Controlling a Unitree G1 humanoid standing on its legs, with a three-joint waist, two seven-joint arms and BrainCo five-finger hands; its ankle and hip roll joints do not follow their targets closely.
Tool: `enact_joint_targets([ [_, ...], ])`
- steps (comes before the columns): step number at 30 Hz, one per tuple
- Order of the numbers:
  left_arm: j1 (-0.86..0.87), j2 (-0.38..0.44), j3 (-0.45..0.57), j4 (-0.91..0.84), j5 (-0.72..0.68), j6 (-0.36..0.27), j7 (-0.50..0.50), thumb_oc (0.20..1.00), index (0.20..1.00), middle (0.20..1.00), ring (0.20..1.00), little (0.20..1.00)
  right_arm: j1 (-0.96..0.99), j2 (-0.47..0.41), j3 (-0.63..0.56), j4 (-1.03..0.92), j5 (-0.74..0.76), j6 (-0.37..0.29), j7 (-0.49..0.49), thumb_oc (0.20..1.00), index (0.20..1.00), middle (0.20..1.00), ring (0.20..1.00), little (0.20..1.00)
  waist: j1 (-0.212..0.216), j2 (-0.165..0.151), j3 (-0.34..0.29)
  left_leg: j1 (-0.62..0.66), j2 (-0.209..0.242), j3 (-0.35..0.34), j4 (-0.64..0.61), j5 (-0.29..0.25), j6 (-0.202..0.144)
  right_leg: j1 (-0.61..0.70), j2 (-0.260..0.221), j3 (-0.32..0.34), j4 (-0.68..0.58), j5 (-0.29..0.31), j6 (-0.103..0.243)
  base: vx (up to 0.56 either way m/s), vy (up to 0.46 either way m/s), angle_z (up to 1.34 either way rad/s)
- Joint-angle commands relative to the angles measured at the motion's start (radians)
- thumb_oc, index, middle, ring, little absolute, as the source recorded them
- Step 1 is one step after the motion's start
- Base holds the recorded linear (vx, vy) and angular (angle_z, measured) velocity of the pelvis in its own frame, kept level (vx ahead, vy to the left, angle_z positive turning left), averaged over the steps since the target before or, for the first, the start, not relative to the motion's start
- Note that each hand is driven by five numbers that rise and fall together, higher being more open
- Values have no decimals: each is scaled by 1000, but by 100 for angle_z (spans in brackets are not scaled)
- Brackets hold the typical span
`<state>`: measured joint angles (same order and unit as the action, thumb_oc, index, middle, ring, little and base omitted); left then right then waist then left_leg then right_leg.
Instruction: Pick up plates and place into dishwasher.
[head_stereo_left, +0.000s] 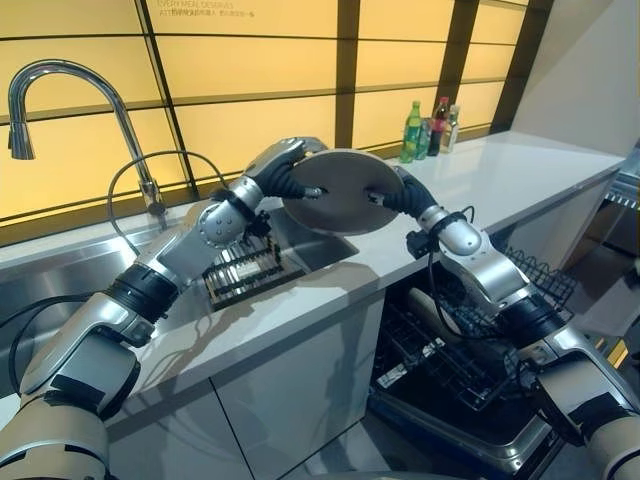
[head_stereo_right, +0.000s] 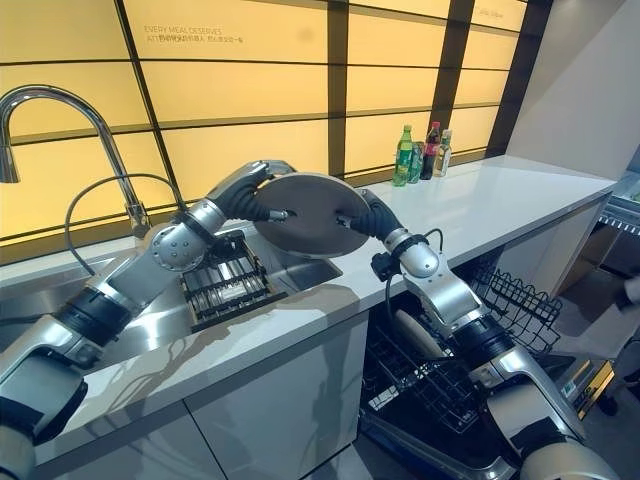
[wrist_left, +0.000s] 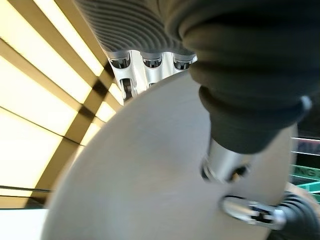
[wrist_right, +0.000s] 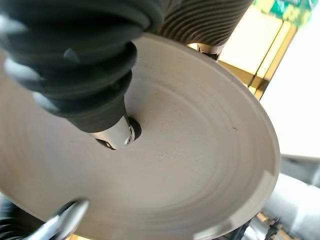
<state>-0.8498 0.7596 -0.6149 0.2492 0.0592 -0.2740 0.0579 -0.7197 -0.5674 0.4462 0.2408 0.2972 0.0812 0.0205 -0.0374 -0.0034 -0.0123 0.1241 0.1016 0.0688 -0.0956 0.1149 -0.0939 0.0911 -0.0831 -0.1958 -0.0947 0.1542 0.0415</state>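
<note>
A grey plate (head_stereo_left: 343, 190) is hanging in the air above the counter (head_stereo_left: 520, 175), just past the sink (head_stereo_left: 60, 275), tilted so its face is turning toward the camera; both hands are pinching it from opposite edges. The left hand (head_stereo_left: 290, 175) is clamping the plate's left rim, thumb (wrist_left: 227, 160) pressing on the face and fingers (wrist_left: 131, 75) wrapping behind; the right hand (head_stereo_left: 395, 195) is gripping the right rim the same way, its thumb (wrist_right: 112, 132) lying on the face. A dark rack (head_stereo_left: 243, 270) is sitting at the sink's edge below the plate; a tap (head_stereo_left: 60, 100) is arching over the basin. Bottles (head_stereo_left: 428, 128) are standing at the counter's back; below the counter's front, the dishwasher (head_stereo_left: 470, 350) is standing open with its wire basket pulled out.
</note>
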Motion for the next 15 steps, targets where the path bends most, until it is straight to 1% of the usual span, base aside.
enact_joint_targets([
  [1,-22,31,96,-58,-49,-66,-10,1000,1000,1000,1000,1000,-59,-105,-61,-1,-93,-46,-65,200,200,200,200,200,14,-6,62,23,-54,33,8,-125,38,42,-29,21,7,-101,78,40,-39,-6],
  [2,-8,37,104,-64,-46,-69,-18,1000,1000,1000,1000,1000,-46,-116,-72,-4,-104,-44,-72,200,200,200,200,200,13,-5,64,24,-54,35,8,-126,38,42,-28,23,7,-101,78,37,-38,-8],
  [5,59,90,154,-108,-33,-71,-48,1000,1000,1000,1000,1000,30,-181,-143,-20,-134,-59,-94,200,200,200,200,200,3,-4,76,23,-49,44,8,-128,39,33,-25,39,7,-100,81,27,-38,-11],
  [7,89,121,177,-122,-42,-81,-69,1000,1000,1000,1000,1000,61,-216,-179,-17,-141,-54,-107,200,200,200,200,200,-1,-3,86,22,-46,50,8,-127,38,28,-24,46,7,-98,82,15,-40,-11],
  [9,128,154,208,-133,-60,-89,-97,1000,1000,1000,1000,1000,99,-256,-224,3,-143,-64,-122,200,200,200,200,200,-4,-1,101,19,-44,55,8,-127,37,20,-23,52,7,-96,83,-3,-41,-13],
  [13,170,188,237,-150,-60,-95,-100,1000,1000,1000,1000,1000,119,-312,-270,46,-175,-69,-171,200,200,200,200,200,-4,2,126,2,-41,56,8,-124,35,1,-23,60,7,-91,84,-38,-40,-15],
  [15,207,213,272,-160,-85,-102,-96,1000,1000,1000,1000,1000,137,-348,-305,79,-203,-79,-210,200,200,200,200,200,-1,4,144,-9,-40,55,8,-120,34,-9,-23,62,7,-89,84,-39,-45,-7],
])
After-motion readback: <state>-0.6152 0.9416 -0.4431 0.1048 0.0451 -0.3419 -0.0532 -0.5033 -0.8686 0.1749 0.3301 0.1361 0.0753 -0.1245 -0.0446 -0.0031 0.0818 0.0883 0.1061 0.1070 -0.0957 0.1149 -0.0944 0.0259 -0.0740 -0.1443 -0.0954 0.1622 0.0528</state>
